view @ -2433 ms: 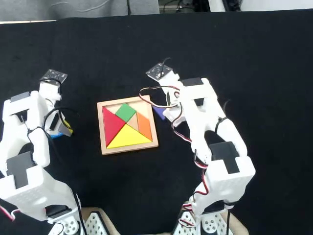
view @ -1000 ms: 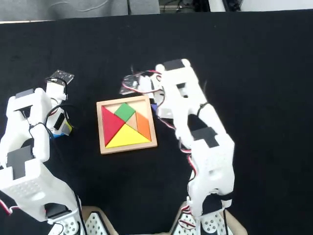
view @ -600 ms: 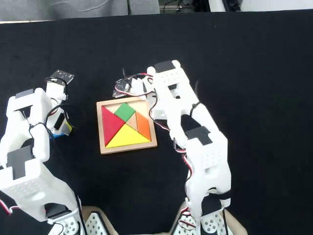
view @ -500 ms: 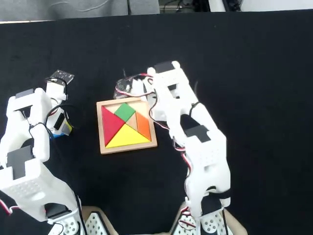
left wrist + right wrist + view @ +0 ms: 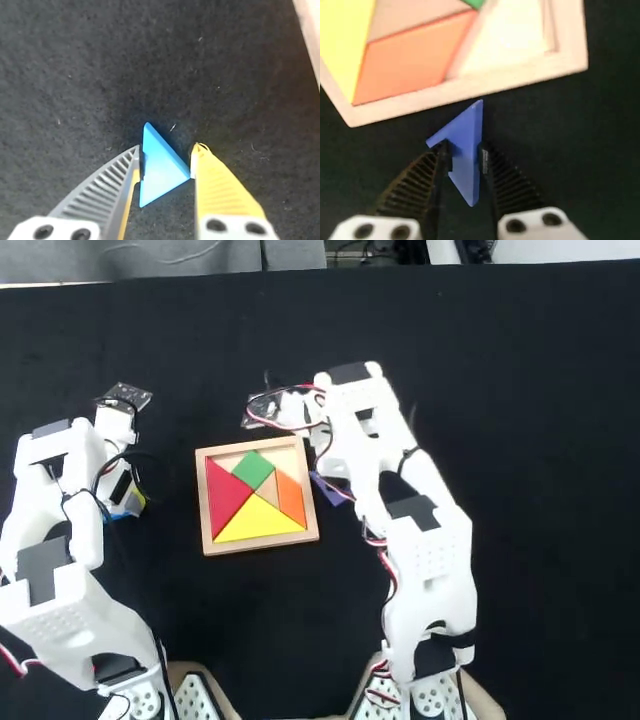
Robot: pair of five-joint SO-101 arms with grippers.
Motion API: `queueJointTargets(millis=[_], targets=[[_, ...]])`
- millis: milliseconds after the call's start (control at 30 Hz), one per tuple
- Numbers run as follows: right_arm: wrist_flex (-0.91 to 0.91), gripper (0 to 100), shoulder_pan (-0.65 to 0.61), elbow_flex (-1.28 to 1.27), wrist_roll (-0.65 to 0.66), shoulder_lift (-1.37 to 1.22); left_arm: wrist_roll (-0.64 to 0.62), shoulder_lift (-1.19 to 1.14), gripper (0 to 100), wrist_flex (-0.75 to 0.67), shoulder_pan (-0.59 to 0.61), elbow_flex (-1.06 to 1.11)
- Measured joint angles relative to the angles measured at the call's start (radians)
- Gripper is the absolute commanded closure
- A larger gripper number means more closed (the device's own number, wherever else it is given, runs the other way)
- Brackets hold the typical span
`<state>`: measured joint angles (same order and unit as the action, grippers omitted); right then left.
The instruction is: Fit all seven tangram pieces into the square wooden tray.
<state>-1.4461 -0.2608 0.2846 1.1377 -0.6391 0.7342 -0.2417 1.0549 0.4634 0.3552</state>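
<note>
On the black surface (image 5: 520, 360) in the high view, the tray (image 5: 203, 510) holds five pieces, with bare spots at the far left and the centre. In the left wrist view the left fingers (image 5: 220, 190) pinch a light blue triangle (image 5: 160, 167), off to the tray's side. In the right wrist view the right fingers (image 5: 415, 185) grip a dark blue triangle (image 5: 465, 135) just outside the rim; it should probably be lifted over the rim, turned to match a bare spot, then lowered flat

Light blue triangle (image 5: 160, 167); dark blue triangle (image 5: 467, 131); pale wooden tray (image 5: 520, 76).
</note>
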Motion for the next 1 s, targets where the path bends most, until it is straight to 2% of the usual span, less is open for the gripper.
queueJointTargets(millis=[133, 333, 533, 667, 833, 1000], targets=[[0.0, 98.8, 0.023, -0.003, -0.057, 0.063, 0.0, 0.002, 87, 0.0, 0.0, 0.002], [0.018, 98.8, 0.029, -0.118, -0.069, 0.236, 0.0, 0.002, 87, 0.068, -0.014, -0.015], [0.158, 98.8, 0.031, -0.316, -0.17, 0.37, 0.002, 0.02, 87, 0.157, -0.074, -0.089], [0.282, 98.8, 0.043, -0.45, -0.227, 0.428, 0.057, 0.089, 87, 0.195, -0.187, -0.183], [0.351, 98.8, 0.041, -0.532, -0.295, 0.466, 0.135, 0.129, 87, 0.198, -0.408, -0.241], [0.359, 98.8, 0.057, -0.534, -0.393, 0.477, 0.153, 0.13, 87, 0.074, -0.557, -0.239]])
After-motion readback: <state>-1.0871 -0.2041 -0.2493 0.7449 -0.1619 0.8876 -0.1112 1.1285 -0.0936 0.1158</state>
